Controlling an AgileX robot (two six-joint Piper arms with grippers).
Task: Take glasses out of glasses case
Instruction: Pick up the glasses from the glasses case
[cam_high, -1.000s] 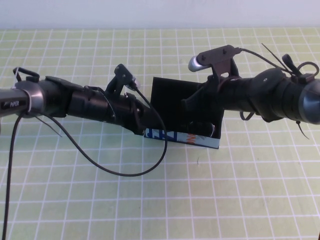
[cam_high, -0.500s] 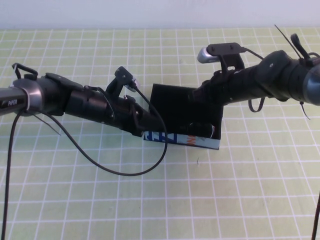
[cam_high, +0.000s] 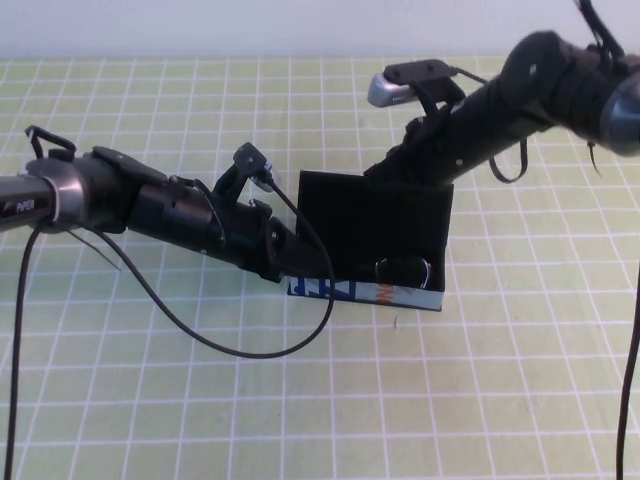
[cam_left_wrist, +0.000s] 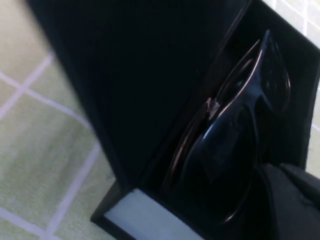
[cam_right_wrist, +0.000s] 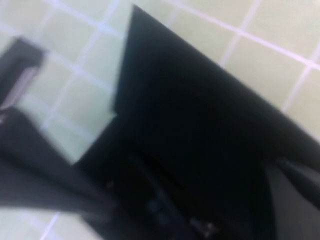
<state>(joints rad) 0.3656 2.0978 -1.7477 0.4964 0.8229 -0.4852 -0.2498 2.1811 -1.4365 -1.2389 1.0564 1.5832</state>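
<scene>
The glasses case (cam_high: 365, 293) lies at the table's middle, its flap lid (cam_high: 372, 215) standing open and its light blue strip facing me. The black glasses (cam_high: 402, 270) lie folded inside, along the case's length. The left wrist view shows them clearly (cam_left_wrist: 235, 135) in the open box (cam_left_wrist: 130, 90). My left gripper (cam_high: 287, 266) is at the case's left end and grips it there. My right gripper (cam_high: 398, 168) hangs at the top edge of the raised lid, above the glasses. The right wrist view looks down on the dark lid (cam_right_wrist: 210, 125).
The table is a green mat with a white grid (cam_high: 480, 400). A black cable (cam_high: 250, 350) loops from my left arm onto the mat in front of the case. A white wall runs along the far edge.
My right arm has turned, its gripper staying near the lid's top edge. The case has shifted a little towards me. The glasses stay inside.
</scene>
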